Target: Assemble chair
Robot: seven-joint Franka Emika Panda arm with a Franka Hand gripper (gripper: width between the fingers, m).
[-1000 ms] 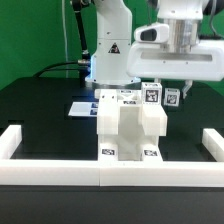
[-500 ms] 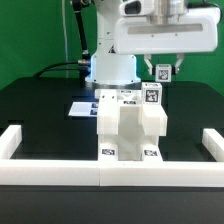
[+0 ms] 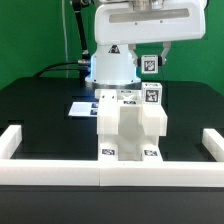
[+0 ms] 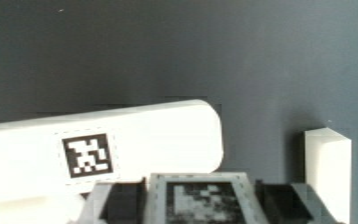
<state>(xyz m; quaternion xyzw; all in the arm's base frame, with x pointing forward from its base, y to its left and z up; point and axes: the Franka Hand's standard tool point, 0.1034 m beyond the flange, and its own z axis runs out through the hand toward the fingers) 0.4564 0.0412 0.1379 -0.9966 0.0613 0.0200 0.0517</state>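
1. Since the earlier frames your gripper point(image 3: 150, 60) has risen and swung across toward the exterior view's left, taking a small tagged white chair part point(image 3: 150, 63) up with it; it now hangs high, above and behind the assembly
2. Nearest you, the long white border rail point(image 3: 112, 171) runs across the front of the black table point(image 3: 40, 110), with upturned ends at both sides; it is blocky, matte and smooth
3. Just behind the rail stands the partly built chair point(image 3: 128, 125): chunky white plastic blocks, square-edged, stepped at the front, with small black-and-white tags on the front feet and on top. A tagged block point(image 3: 153, 95) stands up at its rear on the exterior view's right
4. Beyond the chair, a flat white marker board point(image 3: 82, 107) lies on the table near the arm's base
5. Your jaws are partly closed, pinching the small tagged part. In the wrist view a tagged part point(image 4: 197, 196) sits between the dark fingers, with a rounded white tagged piece point(image 4: 98, 145) below it
6. Relation that matters, as I judge it: the chair lies below and forward of the held part, toward the rail, but your next move is across toward the exterior view's left, staying high. I cannot tell the held part's long axis
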